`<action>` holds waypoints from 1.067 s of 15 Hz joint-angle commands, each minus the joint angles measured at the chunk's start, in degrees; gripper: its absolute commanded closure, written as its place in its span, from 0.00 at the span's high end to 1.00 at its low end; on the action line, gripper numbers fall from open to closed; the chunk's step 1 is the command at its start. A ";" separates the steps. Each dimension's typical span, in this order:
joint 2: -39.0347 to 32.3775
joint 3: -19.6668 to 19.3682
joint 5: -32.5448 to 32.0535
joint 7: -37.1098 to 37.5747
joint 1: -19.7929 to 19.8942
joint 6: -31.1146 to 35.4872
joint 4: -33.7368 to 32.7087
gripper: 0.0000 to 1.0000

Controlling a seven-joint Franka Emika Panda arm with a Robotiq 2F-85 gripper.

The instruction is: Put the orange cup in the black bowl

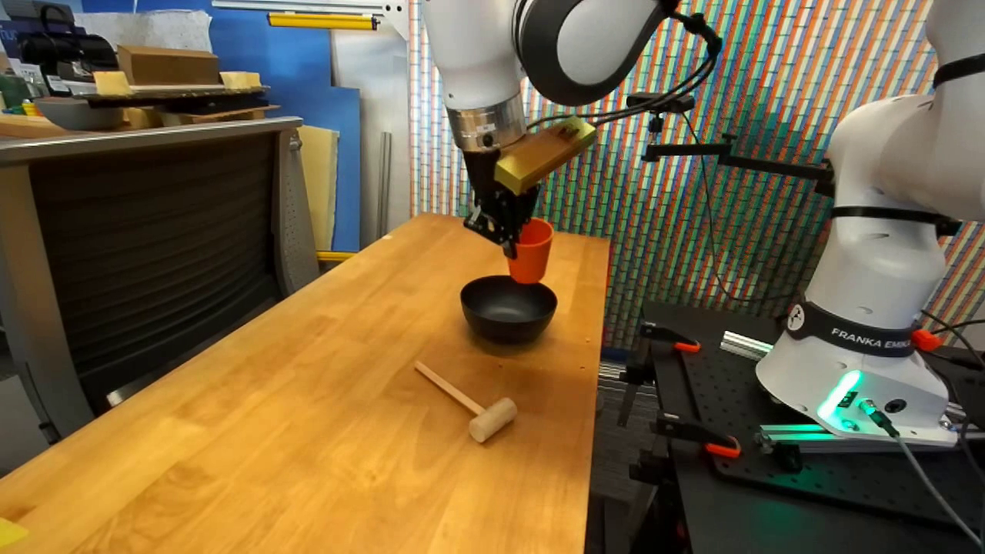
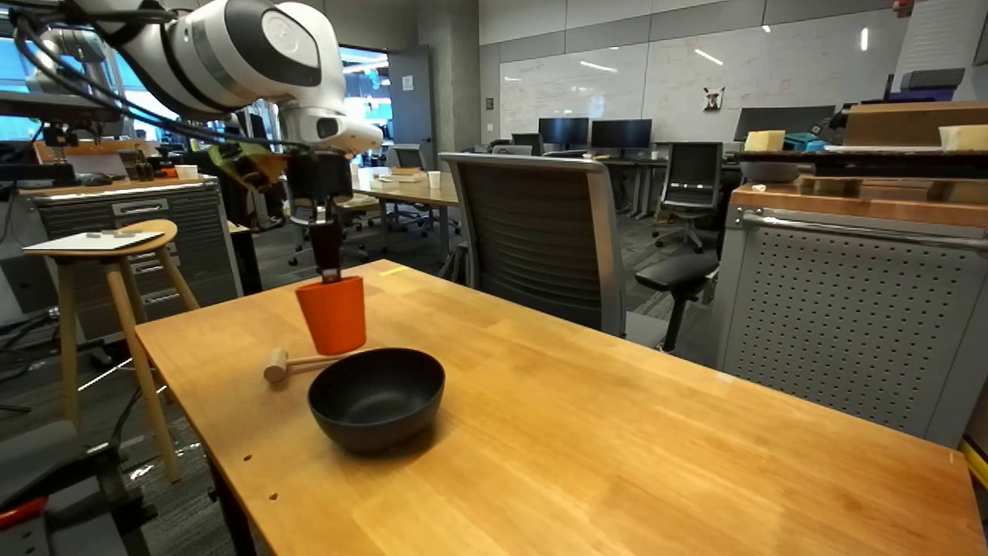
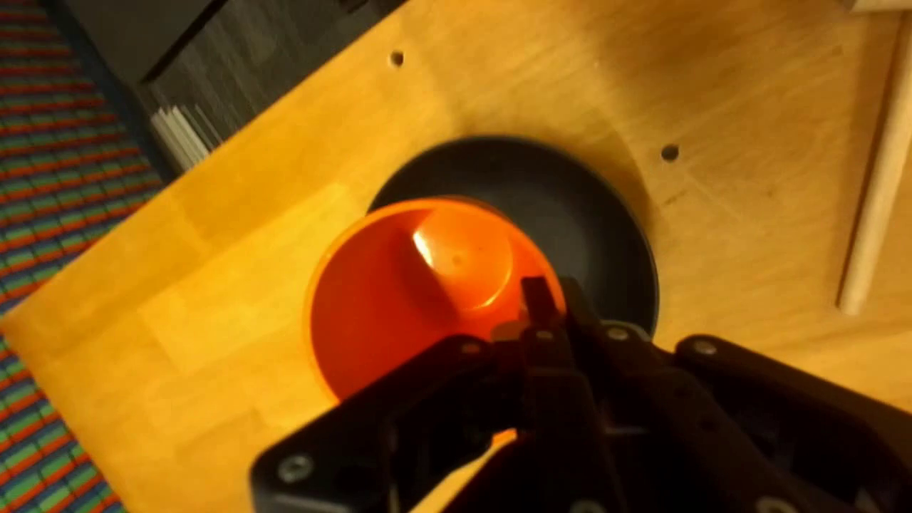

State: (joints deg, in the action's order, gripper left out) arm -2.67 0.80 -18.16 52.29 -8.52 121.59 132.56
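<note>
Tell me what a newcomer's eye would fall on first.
Most likely the orange cup, held by its rim in the gripper, in the air above the table. Next may come the black bowl, standing on the table with a mallet lying near it. In an exterior view, the striped backdrop beyond the table may also draw a glance.

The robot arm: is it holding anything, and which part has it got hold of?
Yes, the orange cup. The end effector pinches it by its wall at the rim, with one finger inside the cup and one outside.
</note>
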 commanded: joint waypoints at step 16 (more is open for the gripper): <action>-6.41 1.63 22.60 -23.50 4.41 15.47 2.31 0.60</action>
State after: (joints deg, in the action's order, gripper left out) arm -12.79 0.27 -0.13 35.13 -3.58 140.50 133.93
